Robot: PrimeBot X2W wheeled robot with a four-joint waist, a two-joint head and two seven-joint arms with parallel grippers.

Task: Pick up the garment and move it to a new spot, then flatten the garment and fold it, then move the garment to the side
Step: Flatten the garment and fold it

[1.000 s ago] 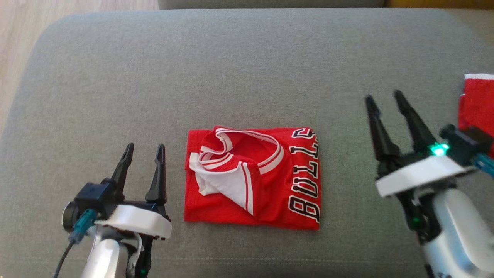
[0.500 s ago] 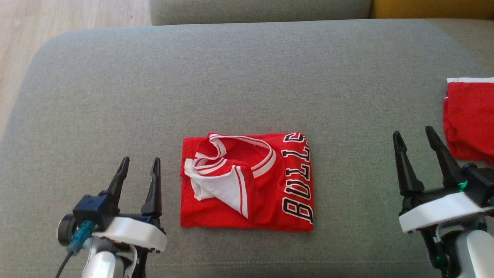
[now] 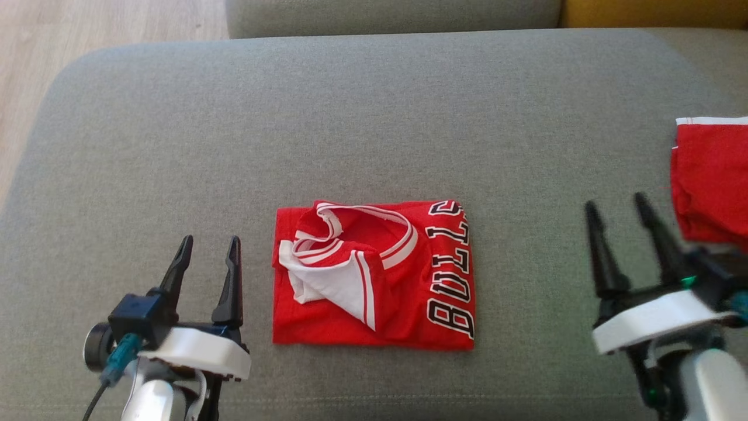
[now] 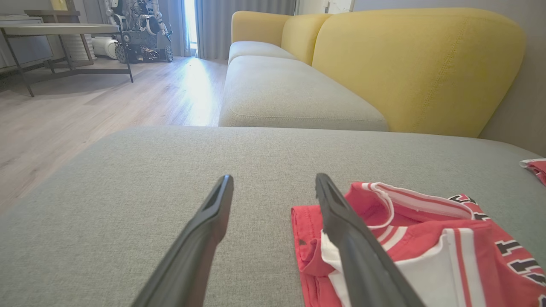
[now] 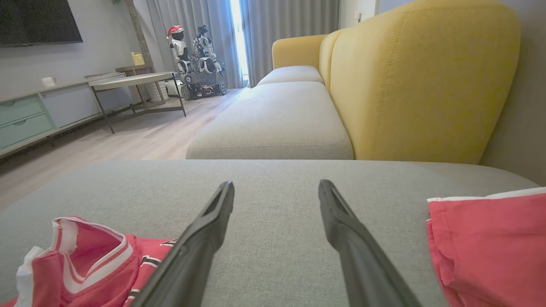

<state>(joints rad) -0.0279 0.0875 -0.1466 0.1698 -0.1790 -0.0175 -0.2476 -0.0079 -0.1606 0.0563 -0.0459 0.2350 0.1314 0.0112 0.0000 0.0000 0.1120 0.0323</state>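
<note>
A red garment (image 3: pixel 374 275) with white trim and black lettering lies folded into a rectangle on the grey cushion (image 3: pixel 374 117), near its front middle. It also shows at the lower right of the left wrist view (image 4: pixel 418 238) and the lower left of the right wrist view (image 5: pixel 81 264). My left gripper (image 3: pixel 209 244) hovers open just left of the garment, apart from it. My right gripper (image 3: pixel 616 206) stands open well to the garment's right, with nothing between its fingers.
A second red cloth (image 3: pixel 710 175) lies at the cushion's right edge, close to my right gripper. A yellow sofa back (image 5: pixel 422 76) and another grey seat (image 5: pixel 273 123) stand beyond. Wooden floor (image 3: pixel 35 88) lies past the cushion's left edge.
The head camera tilted early on, shifting the whole picture down. My right gripper pulled back toward me and then edged left. My left gripper barely moved. The garment lies unchanged.
</note>
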